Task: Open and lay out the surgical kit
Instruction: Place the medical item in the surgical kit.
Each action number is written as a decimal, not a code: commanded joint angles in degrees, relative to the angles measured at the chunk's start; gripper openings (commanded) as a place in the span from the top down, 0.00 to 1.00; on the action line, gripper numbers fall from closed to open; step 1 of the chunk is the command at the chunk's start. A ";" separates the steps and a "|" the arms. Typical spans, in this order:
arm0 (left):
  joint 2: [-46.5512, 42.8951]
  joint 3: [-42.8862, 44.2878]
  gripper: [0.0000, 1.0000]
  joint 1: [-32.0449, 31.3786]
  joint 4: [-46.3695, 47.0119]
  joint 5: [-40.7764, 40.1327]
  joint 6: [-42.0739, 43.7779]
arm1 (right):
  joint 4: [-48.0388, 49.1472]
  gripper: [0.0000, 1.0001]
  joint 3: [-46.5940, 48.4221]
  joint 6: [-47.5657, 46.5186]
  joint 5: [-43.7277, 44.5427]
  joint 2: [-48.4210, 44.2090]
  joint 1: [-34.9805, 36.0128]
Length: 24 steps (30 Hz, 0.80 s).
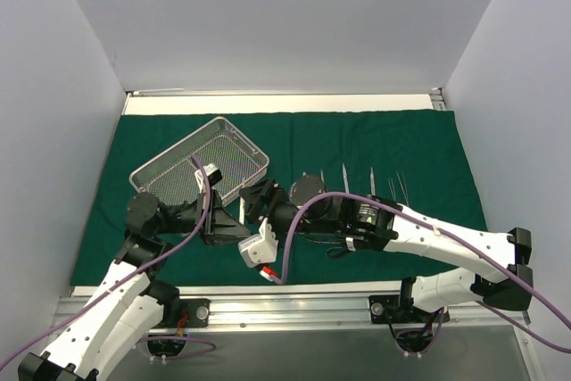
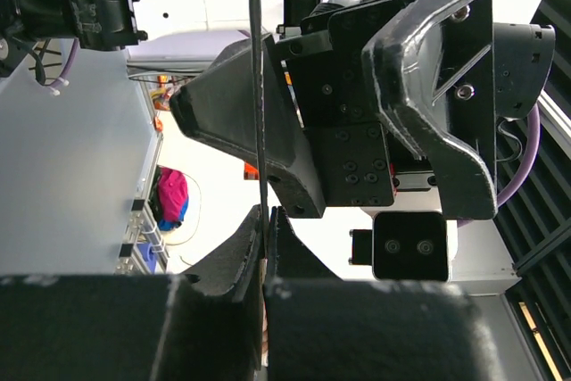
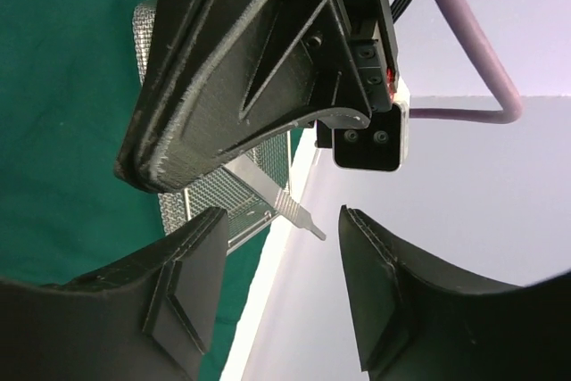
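With the green cloth [image 1: 384, 140] spread, the mesh tray [image 1: 234, 153] resting on it and several instruments [image 1: 370, 180] lying in a row, a further slender instrument [image 2: 259, 86] is being gripped by the left gripper [image 2: 265, 220] and presented between the parted jaws of the right gripper [image 3: 281, 216], its placing judged outstanding

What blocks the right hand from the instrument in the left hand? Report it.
Nothing visible. The left hand, shut on the thin steel instrument, holds its tip in the open gap of the right hand, only air around it.
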 commanded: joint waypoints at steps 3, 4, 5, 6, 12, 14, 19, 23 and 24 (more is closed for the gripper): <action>-1.02 -0.92 0.98 -0.22 4.51 0.97 -1.24 | 3.72 0.51 0.13 -2.90 -0.55 1.80 -1.39; -1.11 -1.01 0.98 -0.22 4.61 0.97 -1.50 | 4.50 0.53 -0.13 -3.17 -0.98 1.97 -1.65; -1.19 -1.10 0.98 -0.22 4.61 0.97 -1.59 | 4.77 0.56 -0.14 -3.52 -1.34 2.15 -2.09; -1.37 -1.10 0.98 -0.22 4.69 0.97 -1.76 | 4.86 0.58 0.04 -3.70 -1.86 2.59 -2.35; -1.46 -1.54 0.98 -0.22 6.45 0.97 -3.26 | 5.65 0.71 -0.05 -3.87 -3.27 3.38 -2.88; -1.46 -1.62 0.98 -0.22 6.63 0.97 -3.52 | 6.00 0.79 -0.31 -3.35 -3.80 3.38 -3.06; -1.37 -2.68 0.97 -0.13 8.65 0.44 -4.92 | 4.43 1.00 0.48 -1.94 -4.59 3.21 -3.32; -2.07 -3.12 0.49 0.04 9.00 -2.36 -4.41 | 2.23 1.00 0.39 -0.54 -5.47 3.03 -4.37; -2.07 -2.86 0.46 0.22 7.61 -3.24 -3.62 | 1.44 1.00 0.30 0.08 -6.08 3.03 -4.81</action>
